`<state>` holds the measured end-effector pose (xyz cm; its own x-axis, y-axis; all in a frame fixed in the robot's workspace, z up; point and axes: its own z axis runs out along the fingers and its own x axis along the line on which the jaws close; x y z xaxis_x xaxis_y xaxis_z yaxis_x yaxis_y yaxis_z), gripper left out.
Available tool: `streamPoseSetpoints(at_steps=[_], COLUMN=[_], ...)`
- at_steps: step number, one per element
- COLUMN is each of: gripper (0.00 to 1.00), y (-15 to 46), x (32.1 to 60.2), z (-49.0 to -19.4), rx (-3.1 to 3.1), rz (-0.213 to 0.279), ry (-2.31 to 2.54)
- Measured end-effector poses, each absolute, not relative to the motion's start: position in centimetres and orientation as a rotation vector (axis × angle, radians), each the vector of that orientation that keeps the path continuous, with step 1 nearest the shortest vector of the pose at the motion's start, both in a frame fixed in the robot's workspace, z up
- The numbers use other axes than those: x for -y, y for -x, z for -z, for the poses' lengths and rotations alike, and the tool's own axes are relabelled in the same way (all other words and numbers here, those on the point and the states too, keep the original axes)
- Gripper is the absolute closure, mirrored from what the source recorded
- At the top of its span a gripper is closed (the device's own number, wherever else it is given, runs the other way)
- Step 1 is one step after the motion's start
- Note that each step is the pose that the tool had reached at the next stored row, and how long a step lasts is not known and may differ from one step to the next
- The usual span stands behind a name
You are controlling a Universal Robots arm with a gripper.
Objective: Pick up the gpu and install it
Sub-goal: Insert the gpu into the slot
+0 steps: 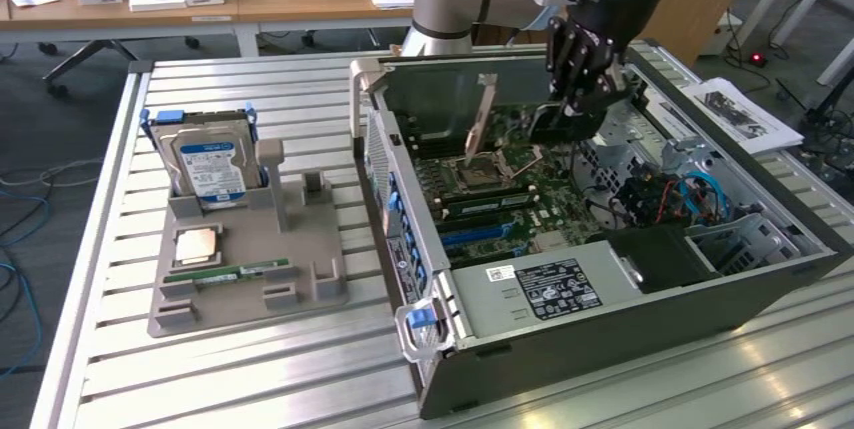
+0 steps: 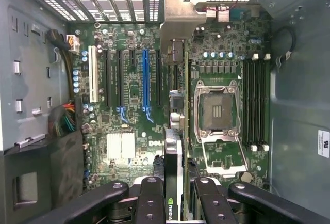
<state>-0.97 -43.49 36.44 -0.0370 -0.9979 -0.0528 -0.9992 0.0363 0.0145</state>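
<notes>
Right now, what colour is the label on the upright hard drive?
Blue and white; the label shows best in the exterior view.

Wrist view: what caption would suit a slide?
The gripper holds the gpu edge-on over the motherboard inside the open case.

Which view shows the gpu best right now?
The wrist view: the gpu sits edge-on in the hand, its length lined up over the motherboard slots. The exterior view shows the gpu as a dark slab below the hand, partly covered.
</notes>
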Motion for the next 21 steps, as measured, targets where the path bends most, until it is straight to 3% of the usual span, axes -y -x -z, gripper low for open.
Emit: streamPoseSetpoints(at_steps=[21], gripper=[0.73], y=[1.7], x=[43.5], z=[-35.0], rx=[-2.24], rz=[-0.073], ry=[2.162])
